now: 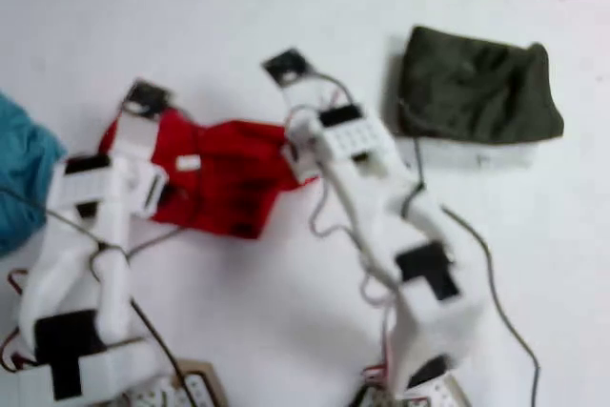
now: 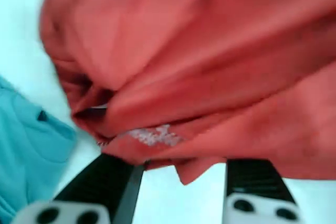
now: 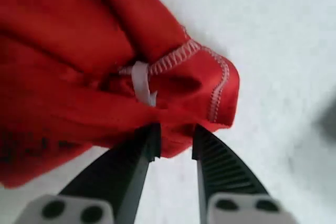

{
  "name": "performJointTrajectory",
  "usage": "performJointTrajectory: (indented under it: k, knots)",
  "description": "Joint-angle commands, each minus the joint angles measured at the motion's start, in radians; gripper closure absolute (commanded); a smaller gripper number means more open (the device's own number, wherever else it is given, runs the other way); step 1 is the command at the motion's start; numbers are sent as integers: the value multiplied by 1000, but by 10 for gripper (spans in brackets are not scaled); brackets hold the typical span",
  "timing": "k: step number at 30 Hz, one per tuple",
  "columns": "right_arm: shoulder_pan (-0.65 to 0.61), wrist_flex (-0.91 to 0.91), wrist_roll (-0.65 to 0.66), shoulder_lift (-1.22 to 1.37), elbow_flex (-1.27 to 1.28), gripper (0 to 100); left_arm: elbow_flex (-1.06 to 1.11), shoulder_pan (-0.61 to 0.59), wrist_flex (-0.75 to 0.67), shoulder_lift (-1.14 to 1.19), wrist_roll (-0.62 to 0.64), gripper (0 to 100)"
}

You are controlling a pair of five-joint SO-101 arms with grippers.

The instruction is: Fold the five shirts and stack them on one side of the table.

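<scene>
Your right gripper [image 3: 174,140] is clenched on a bunched fold at the edge of the red shirt [image 1: 224,178]. Its two dark fingers [image 3: 142,156] sit close together with red cloth pinched between them, just beside a stitched hem and a small white tag [image 3: 140,83].

Your left gripper [image 2: 184,167] stands released. Its fingers [image 2: 113,182] are spread well apart at the opposite edge of the red shirt, and a loose corner of the cloth hangs between them. Whether either finger touches the fabric cannot be told.

From the high view, the red shirt lies crumpled near the middle of the white table [image 1: 572,235], stretched between the two arms, with the left arm over one end and the right arm over the other.

The teal shirt [image 1: 21,183] lies rumpled at the table's edge, just beside the left arm and near the red shirt but apart from it. It also appears in the left wrist view, lying flat on the table beside the red cloth.

The dark green shirt [image 1: 477,88] rests folded on the far side of the table, beyond the right arm and well apart from the red shirt.
</scene>
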Motion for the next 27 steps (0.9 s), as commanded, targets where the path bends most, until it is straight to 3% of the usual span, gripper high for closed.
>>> performJointTrajectory:
  k: [1, 4, 9, 11, 14, 27]
  knots:
    - [-10, 91, -18, 150, -199, 889, 2, -28, -18, -48, 15, 778]
    - [-8, 222, -20, 240, -344, 868, -8, -52, 58, -55, 14, 777]
    - [-8, 400, -14, 321, -542, 687, -128, -51, 284, -74, 29, 778]
    - [-8, 426, -14, 340, -592, 673, -197, -51, 331, -80, 86, 775]
    - [-4, 438, -18, 346, -640, 688, -262, -49, 330, -66, 137, 775]
    - [-12, 604, -11, 317, -651, 690, -274, -52, 72, 295, 158, 777]
